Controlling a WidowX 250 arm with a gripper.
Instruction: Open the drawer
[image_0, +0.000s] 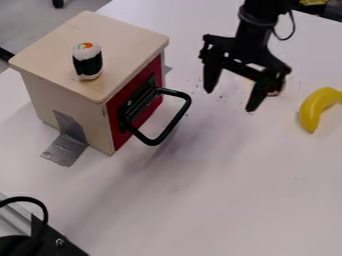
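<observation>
Drawer (121, 139) with a red front is shut in the side of a box, in the upper left part of the frame. Under it all is a big white tabletop (207, 205). Next biggest is the box (50, 52), made of light wood. At the upper right, the black arm (255, 27) comes down from the top edge, and its tool (230, 99) hangs right of the box. The tool's two fingers are spread wide, and they are apart from the handle. Some black gear (59, 241) is in the lower left corner. The black handle (174, 121) sticks out from the red front like a loop. Gray tape (65, 149) goes from the box down onto the tabletop. A yellow banana (314, 106) lies near the right edge. The toy sushi (87, 61) stands on the box.
</observation>
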